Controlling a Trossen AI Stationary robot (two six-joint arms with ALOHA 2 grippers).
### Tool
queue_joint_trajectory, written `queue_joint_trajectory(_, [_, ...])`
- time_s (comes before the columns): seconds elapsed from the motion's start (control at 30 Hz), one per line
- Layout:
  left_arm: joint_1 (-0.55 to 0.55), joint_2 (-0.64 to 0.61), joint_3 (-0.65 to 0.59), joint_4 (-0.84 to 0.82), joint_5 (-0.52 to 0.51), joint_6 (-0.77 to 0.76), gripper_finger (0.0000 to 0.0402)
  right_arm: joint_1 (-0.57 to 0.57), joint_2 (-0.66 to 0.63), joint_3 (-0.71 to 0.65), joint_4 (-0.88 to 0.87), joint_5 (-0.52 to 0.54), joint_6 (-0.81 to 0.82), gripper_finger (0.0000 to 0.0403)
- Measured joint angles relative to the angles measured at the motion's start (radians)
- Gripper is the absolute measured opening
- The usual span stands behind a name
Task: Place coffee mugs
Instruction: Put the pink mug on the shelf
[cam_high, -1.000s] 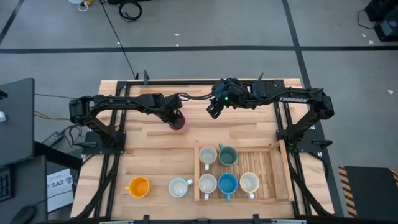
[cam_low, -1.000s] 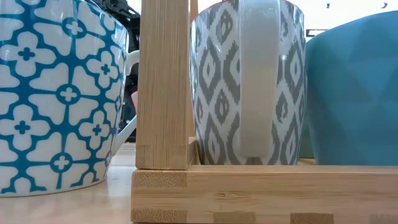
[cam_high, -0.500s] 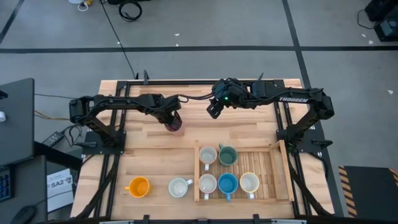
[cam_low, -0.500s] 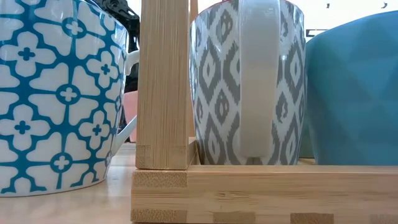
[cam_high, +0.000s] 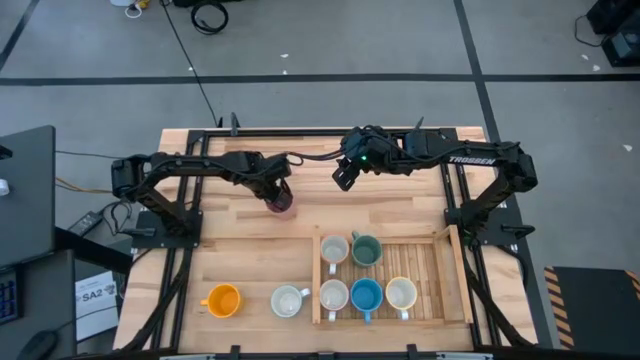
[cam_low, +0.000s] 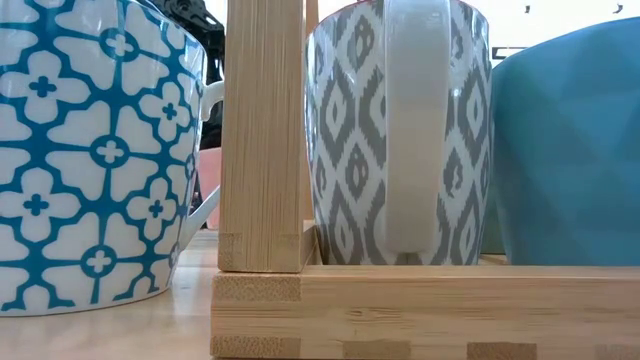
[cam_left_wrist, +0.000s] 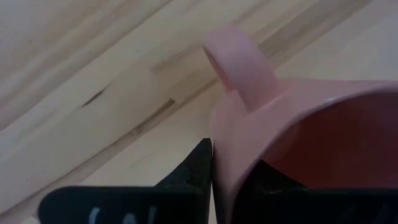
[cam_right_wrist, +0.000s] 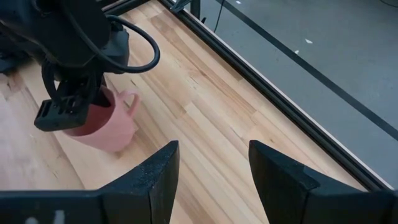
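The table (cam_high: 240, 245) was pale wood with visible grain, smooth and matt. The tray (cam_low: 262, 150) looked like bamboo, finely grained. The pink mug (cam_right_wrist: 106, 124) was smooth ceramic with a soft sheen; the patterned mugs (cam_low: 95, 150) were glossier. The right gripper (cam_right_wrist: 211, 177) fingers looked matt black plastic.

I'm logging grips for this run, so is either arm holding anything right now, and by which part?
The left gripper holds the pink ceramic mug by its rim wall, beside the handle. The right gripper is open and empty.

Pink mug (cam_right_wrist: 106, 127), blue-flowered mug (cam_low: 95, 150)
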Motion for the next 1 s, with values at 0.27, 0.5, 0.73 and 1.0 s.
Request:
queue_joint_trajectory(0.27, [-0.011,0.013,-0.001,0.012,0.002,-0.001,0.0039,0.000,0.000,0.000,0.000,0.000,0.000,0.0200])
queue_joint_trajectory(0.5, [-0.010,0.015,-0.001,0.016,0.000,0.000,0.0039,0.000,0.000,0.000,0.000,0.000,0.000,0.0200])
queue_joint_trajectory(0.73, [-0.010,0.015,-0.001,0.017,0.000,0.000,0.0042,0.000,0.000,0.000,0.001,0.000,0.000,0.0200])
queue_joint_trajectory(1.0, [-0.010,0.014,-0.001,0.018,0.001,0.000,0.0076,0.000,0.000,0.000,0.001,0.000,0.000,0.0200])
